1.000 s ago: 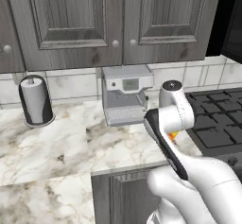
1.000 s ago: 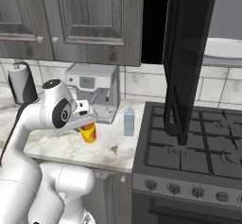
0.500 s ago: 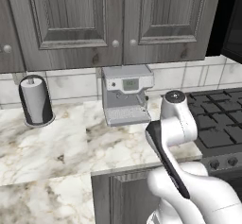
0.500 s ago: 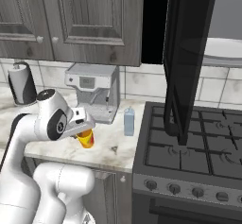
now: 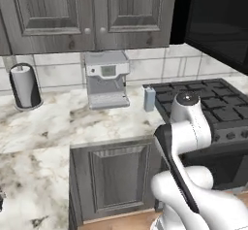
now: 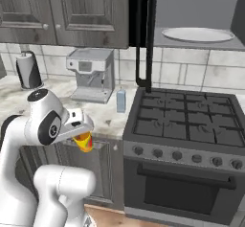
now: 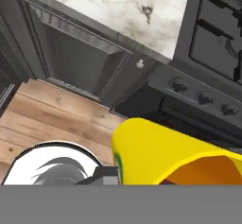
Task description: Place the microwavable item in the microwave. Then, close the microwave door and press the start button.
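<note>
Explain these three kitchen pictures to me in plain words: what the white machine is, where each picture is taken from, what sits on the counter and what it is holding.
This is a computer-rendered kitchen. The white machine is a robot arm on a base that can drive. Two pictures come from cameras on that base, behind the arm to its left and right. The third comes from a camera on its hand, looking down past the counter edge at the wood floor.

On the marble counter stand a coffee machine, a paper towel roll and a small pale blue carton. To the right is a stove, with the open microwave above it, its microwave door swung out.

The gripper is shut on a yellow cup, held in front of the counter.
</note>
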Robot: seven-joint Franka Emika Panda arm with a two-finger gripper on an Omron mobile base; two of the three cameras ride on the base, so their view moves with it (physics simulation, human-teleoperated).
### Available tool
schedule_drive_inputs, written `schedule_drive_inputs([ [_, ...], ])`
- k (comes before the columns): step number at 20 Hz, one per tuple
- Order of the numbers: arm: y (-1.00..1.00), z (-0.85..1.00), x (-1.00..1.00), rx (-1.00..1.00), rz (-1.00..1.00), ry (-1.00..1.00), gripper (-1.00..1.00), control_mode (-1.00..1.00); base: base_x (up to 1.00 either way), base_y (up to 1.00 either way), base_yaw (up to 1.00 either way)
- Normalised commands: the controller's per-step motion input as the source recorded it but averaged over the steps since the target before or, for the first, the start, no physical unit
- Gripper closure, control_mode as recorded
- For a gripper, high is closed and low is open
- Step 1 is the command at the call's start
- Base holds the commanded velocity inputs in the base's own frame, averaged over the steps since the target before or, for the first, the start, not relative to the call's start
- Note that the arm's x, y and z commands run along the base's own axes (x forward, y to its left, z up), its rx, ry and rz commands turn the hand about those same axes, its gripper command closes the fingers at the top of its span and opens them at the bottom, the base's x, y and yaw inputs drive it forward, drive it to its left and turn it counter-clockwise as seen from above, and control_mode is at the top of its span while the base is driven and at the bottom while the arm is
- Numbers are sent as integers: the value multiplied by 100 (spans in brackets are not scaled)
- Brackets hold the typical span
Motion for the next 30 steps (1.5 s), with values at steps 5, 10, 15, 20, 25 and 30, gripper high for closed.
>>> schedule_drive_inputs([
  [5, 0, 0, 0, 0, 0, 0, 100, 100, -43, -100, 2],
  [10, 0, 0, 0, 0, 0, 0, 100, 100, 22, -100, 16],
  [15, 0, 0, 0, 0, 0, 0, 100, 100, 82, -93, 18],
  [20, 0, 0, 0, 0, 0, 0, 100, 100, 88, -23, 1],
  [25, 0, 0, 0, 0, 0, 0, 100, 100, 67, 11, -9],
  [30, 0, 0, 0, 0, 0, 0, 100, 100, 35, 0, -6],
])
